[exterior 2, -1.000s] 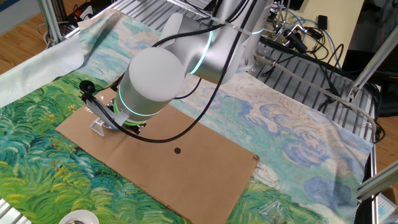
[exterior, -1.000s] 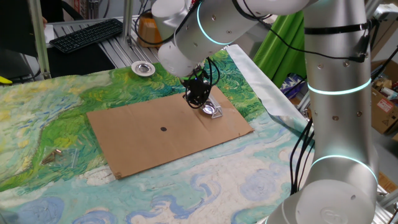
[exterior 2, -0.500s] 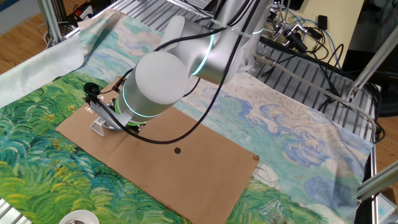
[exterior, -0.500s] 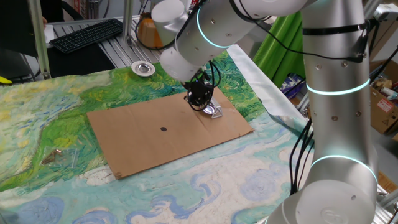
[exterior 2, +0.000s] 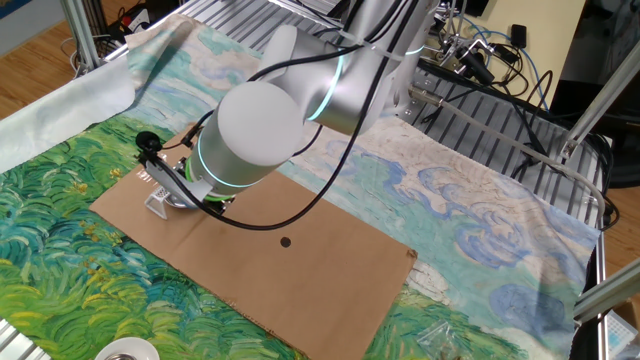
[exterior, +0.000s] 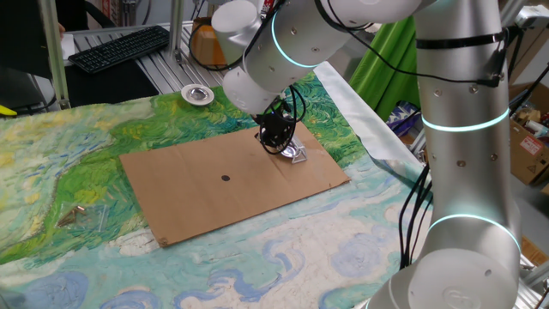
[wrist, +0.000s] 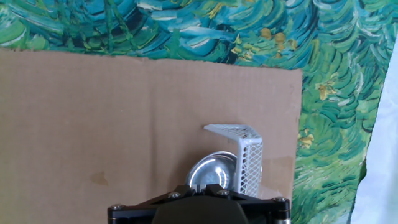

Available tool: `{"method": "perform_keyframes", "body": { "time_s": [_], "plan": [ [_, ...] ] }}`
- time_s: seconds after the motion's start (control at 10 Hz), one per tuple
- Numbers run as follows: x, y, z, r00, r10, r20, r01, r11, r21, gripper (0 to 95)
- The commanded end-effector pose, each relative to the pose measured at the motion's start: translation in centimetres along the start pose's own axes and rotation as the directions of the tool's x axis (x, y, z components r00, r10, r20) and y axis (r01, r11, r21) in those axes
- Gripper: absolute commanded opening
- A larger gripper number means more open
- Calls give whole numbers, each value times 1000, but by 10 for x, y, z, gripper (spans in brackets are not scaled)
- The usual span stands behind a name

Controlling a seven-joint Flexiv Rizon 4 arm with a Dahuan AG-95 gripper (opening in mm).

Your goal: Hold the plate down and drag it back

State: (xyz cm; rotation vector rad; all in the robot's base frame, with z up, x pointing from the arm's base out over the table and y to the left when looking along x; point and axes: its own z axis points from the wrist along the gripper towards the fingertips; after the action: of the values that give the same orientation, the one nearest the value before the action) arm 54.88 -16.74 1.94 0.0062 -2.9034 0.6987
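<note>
The plate (wrist: 214,168), a small shiny silver dish, lies on the brown cardboard sheet (wrist: 93,112) near its right edge. It sits against a white mesh wedge (wrist: 247,155). My gripper (wrist: 200,185) is shut, with its fingertips together, pointing down at the plate's near part and seeming to press on it. In one fixed view the gripper (exterior: 276,140) stands over the plate (exterior: 290,153) at the cardboard's far right. In the other fixed view the arm hides most of the plate; only the wedge (exterior 2: 157,203) shows beside the gripper (exterior 2: 190,195).
A similar silver dish (exterior: 197,94) with a broader rim lies on the painted cloth beyond the cardboard (exterior: 223,180). A black dot (exterior: 226,178) marks the cardboard's middle. A keyboard (exterior: 120,47) is at the back left. A white dish (exterior 2: 125,350) sits at the cloth's near edge.
The arm has shifted very slightly over the plate. The plate and the wedge have hardly moved on the cardboard.
</note>
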Motion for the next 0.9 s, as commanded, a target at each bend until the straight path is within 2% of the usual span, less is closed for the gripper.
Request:
{"method": "perform_keyframes", "body": {
  "time_s": [0.1, 0.5, 0.7, 0.9],
  "plan": [
    [0, 0, 0, 1000, -1, 1, 1, 1000, -1, 0],
    [1, 1, 1, 1000, 6, 2, -6, 1000, -30, 0],
    [1, 1, 1, 1000, 10, 2, -9, 999, -37, 0],
    [2, 2, 1, 1000, 22, 0, -22, 998, -57, 0]
  ]
}}
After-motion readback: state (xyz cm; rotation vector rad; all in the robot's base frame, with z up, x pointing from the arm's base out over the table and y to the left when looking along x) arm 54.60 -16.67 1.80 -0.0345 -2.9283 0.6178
